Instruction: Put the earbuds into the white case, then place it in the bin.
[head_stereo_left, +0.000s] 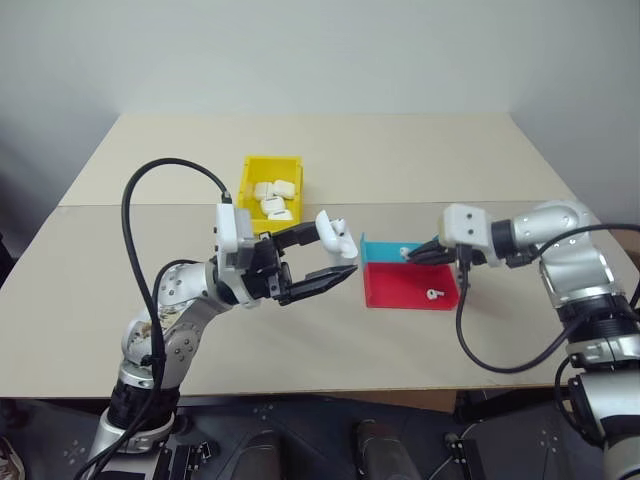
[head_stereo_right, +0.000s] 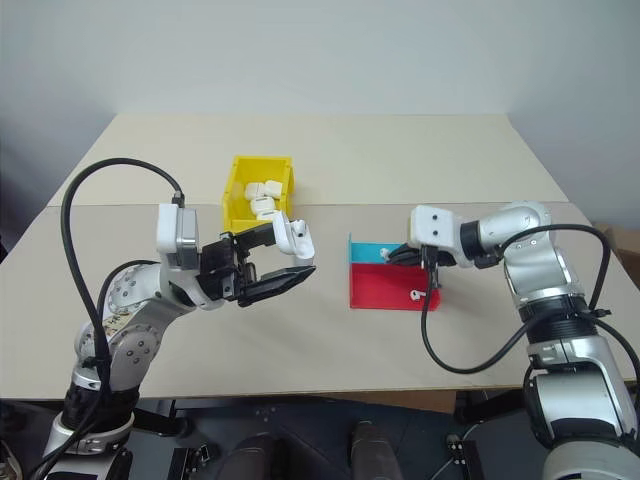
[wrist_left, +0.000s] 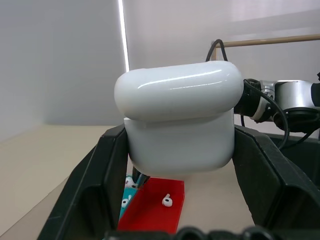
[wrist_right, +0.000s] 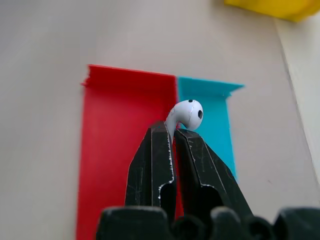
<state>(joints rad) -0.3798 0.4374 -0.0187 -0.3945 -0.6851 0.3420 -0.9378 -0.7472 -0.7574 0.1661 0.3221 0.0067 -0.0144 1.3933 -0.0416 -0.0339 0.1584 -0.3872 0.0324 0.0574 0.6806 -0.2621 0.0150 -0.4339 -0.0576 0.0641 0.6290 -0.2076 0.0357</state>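
Now I am in the loading step: one earbud is picked and has to go into the case before anything goes to the bin.

Nearest me, my left end effector (head_stereo_left: 330, 252) is raised above the desk (head_stereo_left: 300, 330), left of the middle, clamped on the white case (head_stereo_left: 336, 235), which sits between its fingers (wrist_left: 100, 180). From the left wrist view the case's lid looks down or nearly so; from the head views a raised white part suggests it may be ajar, so I cannot tell for sure.

To the right, my right end effector (wrist_right: 174, 131) is pinched almost fully closed on the stem of one earbud (wrist_right: 187, 113), its rounded head sticking out past the fingertips, above the red and teal tray (head_stereo_left: 395, 290). A second earbud (head_stereo_left: 432, 295) lies on the tray's red near half, and another small white piece (head_stereo_left: 405, 252) rests on the teal far half.

Farther back, left of the tray, the yellow bin (head_stereo_left: 250, 170) already holds several white cases.

Next, I judge, the two end effectors must be brought together, the case presented mouth-up with its lid clear, and the earbud lowered stem first into a socket. That calls for fine alignment; the earbud is tiny and could slip or twist.
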